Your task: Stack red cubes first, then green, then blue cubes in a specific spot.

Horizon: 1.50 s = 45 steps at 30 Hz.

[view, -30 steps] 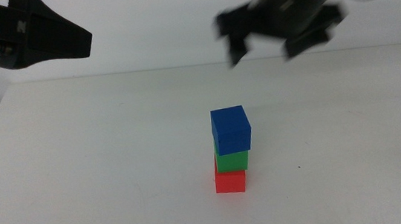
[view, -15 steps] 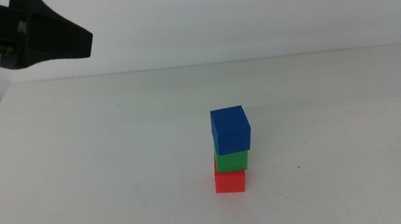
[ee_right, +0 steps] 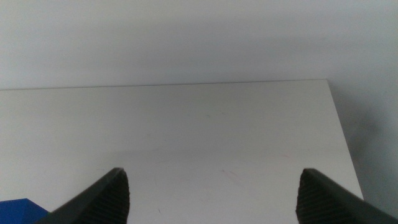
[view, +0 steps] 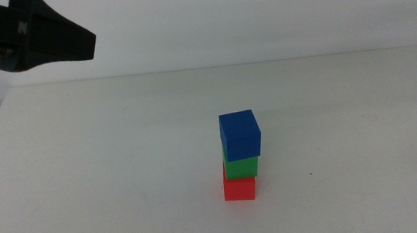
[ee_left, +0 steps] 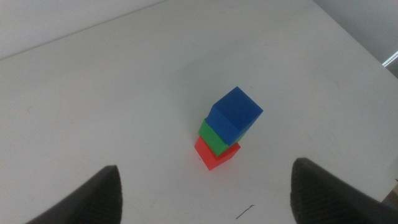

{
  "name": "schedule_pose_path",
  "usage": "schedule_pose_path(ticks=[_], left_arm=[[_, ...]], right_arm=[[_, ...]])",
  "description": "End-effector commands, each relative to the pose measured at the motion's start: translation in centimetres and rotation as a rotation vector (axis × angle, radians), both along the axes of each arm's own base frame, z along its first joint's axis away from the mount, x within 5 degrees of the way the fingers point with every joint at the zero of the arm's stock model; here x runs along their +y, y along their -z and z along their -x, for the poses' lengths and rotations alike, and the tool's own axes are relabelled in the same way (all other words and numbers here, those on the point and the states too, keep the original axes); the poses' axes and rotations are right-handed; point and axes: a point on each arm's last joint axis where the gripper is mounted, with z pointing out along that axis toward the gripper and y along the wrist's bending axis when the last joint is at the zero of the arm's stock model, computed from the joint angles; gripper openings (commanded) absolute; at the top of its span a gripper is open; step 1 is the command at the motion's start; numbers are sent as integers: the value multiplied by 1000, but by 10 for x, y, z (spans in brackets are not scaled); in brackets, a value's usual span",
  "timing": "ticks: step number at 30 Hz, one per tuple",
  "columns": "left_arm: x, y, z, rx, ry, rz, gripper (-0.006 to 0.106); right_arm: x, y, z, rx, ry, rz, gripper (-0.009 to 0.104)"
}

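Note:
On the white table the three cubes stand as one stack. The red cube [view: 239,189] is at the bottom, the green cube [view: 242,167] on it, and the blue cube [view: 240,133] on top, turned slightly. The left wrist view looks down on the same stack: red [ee_left: 217,158], green [ee_left: 211,135], blue [ee_left: 235,114]. My left gripper [view: 45,40] hangs high at the far left, open and empty [ee_left: 205,179], well away from the stack. My right gripper [ee_right: 211,182] is open and empty, outside the middle view. A corner of the blue cube [ee_right: 18,210] shows in its wrist view.
The table's far edge [view: 211,67] meets a plain white wall. Its right edge [ee_right: 341,130] shows in the right wrist view. A thin dark mark [ee_left: 245,212] lies on the table near the stack.
The right gripper, a second ago above and behind the stack, has left the middle view. The stack and the left gripper have not moved.

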Motion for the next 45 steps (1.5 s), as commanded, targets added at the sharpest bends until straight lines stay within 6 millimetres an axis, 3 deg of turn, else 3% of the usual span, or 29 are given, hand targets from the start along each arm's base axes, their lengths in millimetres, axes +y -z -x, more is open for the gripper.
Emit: schedule_pose_path(ticks=[1, 4, 8, 12, 15, 28, 40, 45], left_arm=[[-2, -15, 6, -71, -5, 61, 91], [13, -16, -12, -151, -221, 116, 91], [31, -18, -19, -339, -473, 170, 91], [45, -19, -23, -544, -584, 119, 91], [49, -17, -26, -609, -648, 175, 91], [51, -9, -31, -599, -666, 162, 91], [52, -16, -18, -634, -666, 182, 91], [52, 6, -8, -620, -673, 177, 91]], right_arm=[[-2, -17, 4, -114, 10, 10, 93], [-2, -17, 4, -113, 11, 6, 93], [-2, -17, 4, -113, 11, 7, 93], [-2, -17, 4, -113, 11, 7, 93], [-2, -17, 4, -113, 11, 7, 93], [-2, -17, 4, -113, 11, 7, 93], [-2, -15, 3, -112, 11, 4, 93], [-4, 4, -1, -210, 32, 16, 93]])
